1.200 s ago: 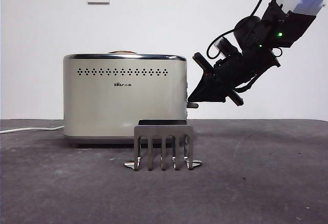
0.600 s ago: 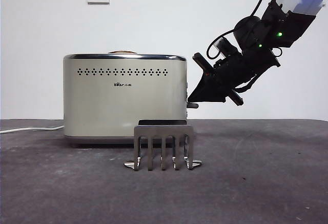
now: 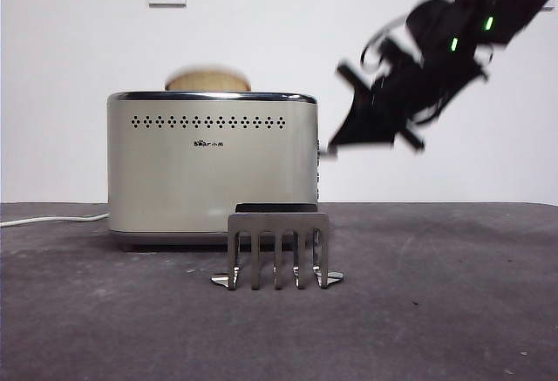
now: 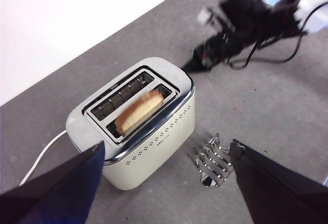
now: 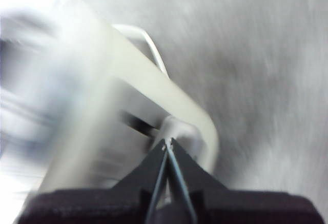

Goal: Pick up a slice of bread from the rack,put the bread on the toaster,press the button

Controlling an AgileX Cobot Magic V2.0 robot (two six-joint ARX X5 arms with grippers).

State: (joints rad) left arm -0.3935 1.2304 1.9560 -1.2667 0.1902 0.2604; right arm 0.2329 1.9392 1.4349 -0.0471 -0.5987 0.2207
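Front view: the tan, round-topped slice of bread (image 3: pixel 207 79) is poking up out of the boxy cream-white toaster with the chrome rim (image 3: pixel 212 167), which is standing on the grey table (image 3: pixel 453 311) toward its far edge. The small brushed-steel pronged rack (image 3: pixel 277 250) is sitting empty, just in front of the toaster.
Front view, arm: the right gripper (image 3: pixel 331 146) is blurring beside the toaster's narrow side, its tip at the slot where the small dark lever button would be; I cannot make the button out.

Left wrist view: the left gripper (image 4: pixel 164 175) is hovering high over the table with its jaws spread wide and nothing between them. The bread is sitting in the slot nearer the rack.

Right wrist view: heavily smeared; the right gripper's jaws are pressed together to a point, gripping nothing, close to the toaster's rounded corner.

Progress: picking and loading look done. The bread is riding high, so I judge the press is not holding; the button has already been pressed.
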